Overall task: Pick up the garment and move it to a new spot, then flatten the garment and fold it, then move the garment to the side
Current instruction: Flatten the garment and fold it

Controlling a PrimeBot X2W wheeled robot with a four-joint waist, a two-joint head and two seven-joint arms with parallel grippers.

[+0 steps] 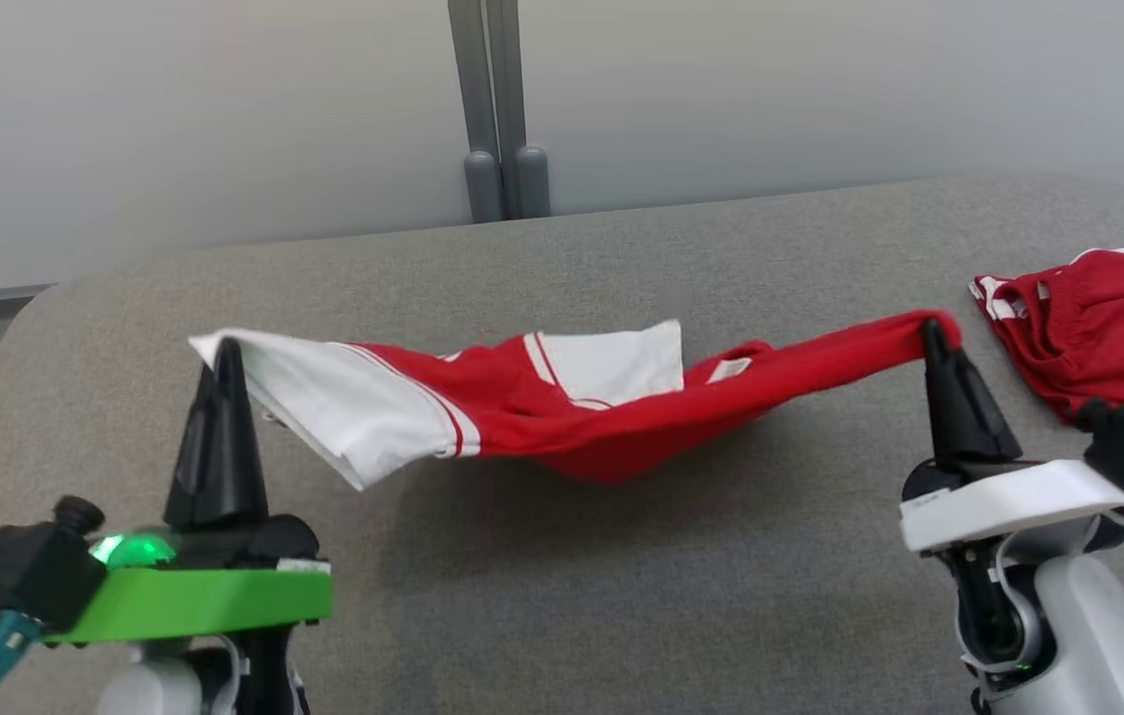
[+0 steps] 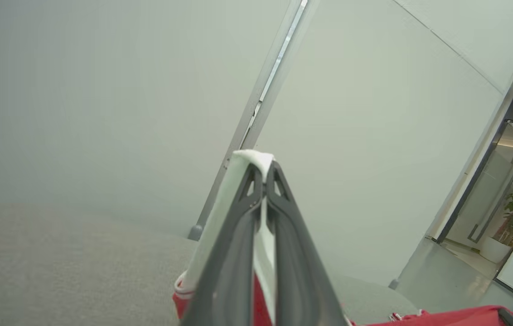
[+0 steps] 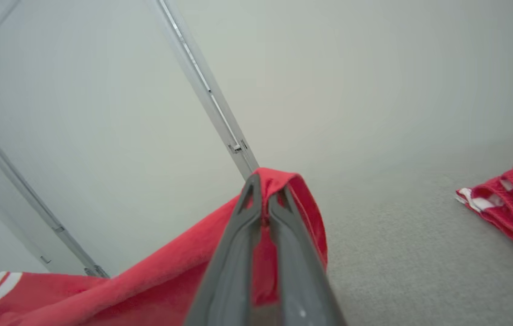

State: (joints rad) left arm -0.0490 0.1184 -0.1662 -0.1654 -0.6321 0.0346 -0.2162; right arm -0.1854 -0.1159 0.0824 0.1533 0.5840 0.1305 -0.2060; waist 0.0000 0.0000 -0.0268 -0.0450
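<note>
The left claw (image 1: 224, 350) is pinching the white end of the red and white fabric garment (image 1: 602, 422), and the right claw (image 1: 934, 333) is clamping its red end. The garment is hanging stretched between them, sagging over the middle of the grey cloth-covered bench (image 1: 622, 616). Another crumpled red garment (image 1: 1103, 323) is lying near the bench's right edge.

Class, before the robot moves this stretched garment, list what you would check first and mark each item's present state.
1. Left gripper shut on the garment, white end: ok.
2. Right gripper shut on its red end: ok.
3. Sagging middle clear of the table: cannot tell.
4. Garment spread flat: not ok, twisted and bunched.
5. Second red garment lies apart at the right: ok.
</note>
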